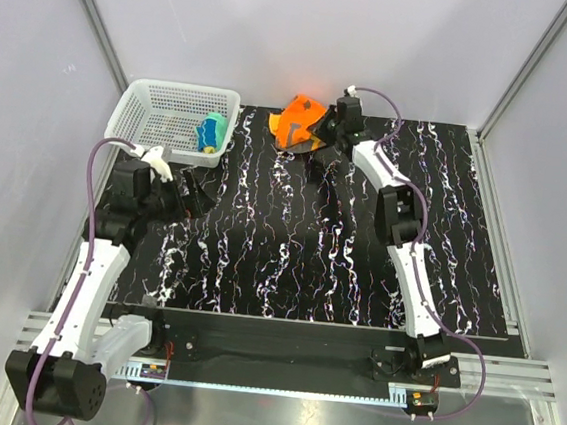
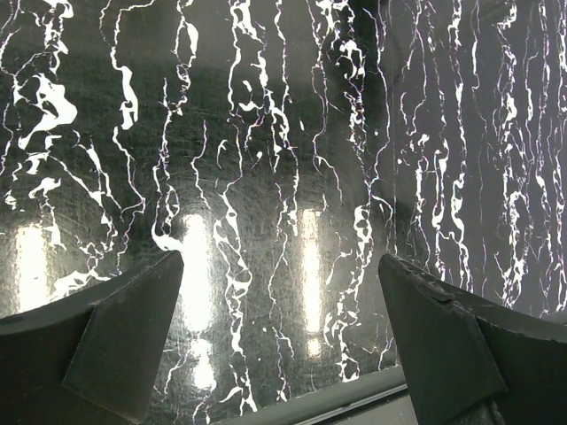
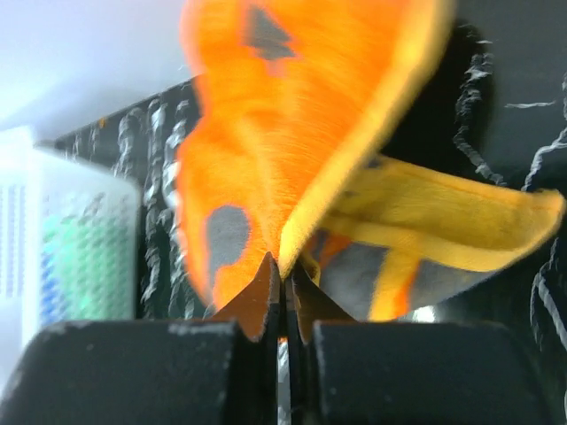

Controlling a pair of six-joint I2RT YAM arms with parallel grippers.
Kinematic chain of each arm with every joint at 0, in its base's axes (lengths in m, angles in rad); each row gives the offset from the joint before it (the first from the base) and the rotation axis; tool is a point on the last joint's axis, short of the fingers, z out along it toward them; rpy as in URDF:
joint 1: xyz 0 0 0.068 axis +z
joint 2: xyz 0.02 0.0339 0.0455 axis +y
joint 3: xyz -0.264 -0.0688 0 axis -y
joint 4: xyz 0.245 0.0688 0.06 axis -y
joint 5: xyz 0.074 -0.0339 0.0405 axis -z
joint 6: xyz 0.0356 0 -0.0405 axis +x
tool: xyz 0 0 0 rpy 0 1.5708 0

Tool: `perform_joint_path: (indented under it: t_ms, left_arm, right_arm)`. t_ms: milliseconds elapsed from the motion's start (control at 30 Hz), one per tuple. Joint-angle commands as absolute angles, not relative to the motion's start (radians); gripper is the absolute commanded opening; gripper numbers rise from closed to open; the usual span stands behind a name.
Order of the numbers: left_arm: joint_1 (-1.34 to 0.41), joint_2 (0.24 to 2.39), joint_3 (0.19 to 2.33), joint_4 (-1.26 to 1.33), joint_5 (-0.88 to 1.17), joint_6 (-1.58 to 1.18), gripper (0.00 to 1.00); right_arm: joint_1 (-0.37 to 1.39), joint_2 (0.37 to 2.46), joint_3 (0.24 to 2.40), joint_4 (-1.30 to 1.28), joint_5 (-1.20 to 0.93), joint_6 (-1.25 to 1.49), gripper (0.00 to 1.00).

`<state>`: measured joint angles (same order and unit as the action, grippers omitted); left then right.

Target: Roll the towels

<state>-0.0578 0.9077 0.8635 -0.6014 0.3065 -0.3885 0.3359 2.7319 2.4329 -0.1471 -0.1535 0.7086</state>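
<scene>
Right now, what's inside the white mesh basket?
One towel, teal-blue with a bit of yellow showing, sits against the right wall of the basket. Its underside and lettering are hidden; the rest of the floor is too small to read.

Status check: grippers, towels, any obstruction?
Left gripper open, holding nothing, over black marbled mat. Right gripper shut on bright orange cloth towel, far edge. Teal-and-yellow towel lies in white mesh basket. No obstruction seen.

blurry orange towel (image 3: 266, 133), top off-frame
</scene>
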Motion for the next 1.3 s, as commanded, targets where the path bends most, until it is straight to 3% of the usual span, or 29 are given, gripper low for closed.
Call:
perform_joint_path:
  t_ms: [0, 233, 300, 400, 467, 500, 567, 633, 800, 933, 1100, 1267]
  left_arm:
    - [-0.063, 0.882, 0.874, -0.575, 0.284, -0.371, 0.98]
    - [-0.069, 0.896, 0.982, -0.615, 0.262, -0.373, 0.98]
    - [-0.071, 0.894, 1.003, -0.614, 0.262, -0.388, 0.98]
    - [-0.072, 0.894, 0.996, -0.595, 0.285, -0.425, 0.98]
    - [-0.075, 0.894, 0.985, -0.581, 0.294, -0.448, 0.98]
    - [-0.078, 0.896, 0.974, -0.581, 0.293, -0.454, 0.98]
    - [-0.083, 0.896, 0.965, -0.58, 0.278, -0.466, 0.98]
    - [-0.084, 0.9, 0.959, -0.58, 0.261, -0.474, 0.98]
    - [-0.094, 0.916, 0.953, -0.575, 0.25, -0.489, 0.98]
    - [-0.158, 0.946, 0.954, -0.532, 0.245, -0.45, 0.94]
    - [-0.46, 1.084, 1.021, -0.529, 0.123, -0.396, 0.94]
    - [-0.774, 1.288, 1.124, -0.572, -0.116, -0.383, 0.9]
  right_arm:
    - [0.35, 2.436, 2.457, -0.184, -0.224, 0.6, 0.0]
    - [0.431, 2.163, 2.608, -0.776, -0.354, 0.275, 0.0]
    - [0.474, 2.041, 2.401, -0.876, -0.42, 0.253, 0.0]
    - [0.59, 1.93, 2.068, -0.983, -0.35, 0.183, 0.02]
    - [0.67, 1.873, 1.897, -0.973, -0.281, 0.166, 0.17]
    - [0.74, 1.855, 1.747, -0.95, -0.278, 0.175, 0.46]
    - [0.779, 1.78, 1.614, -0.833, -0.275, 0.225, 0.76]
    - [0.787, 1.717, 1.464, -0.757, -0.261, 0.325, 0.86]
    - [0.787, 1.501, 1.382, -0.722, -0.025, 0.464, 0.89]
    - [0.743, 1.312, 1.263, -0.712, 0.181, 0.601, 0.98]
    - [0.545, 1.125, 1.005, -0.73, 0.163, 0.737, 0.97]
    - [0.489, 0.89, 0.885, -0.811, 0.308, 0.842, 0.96]
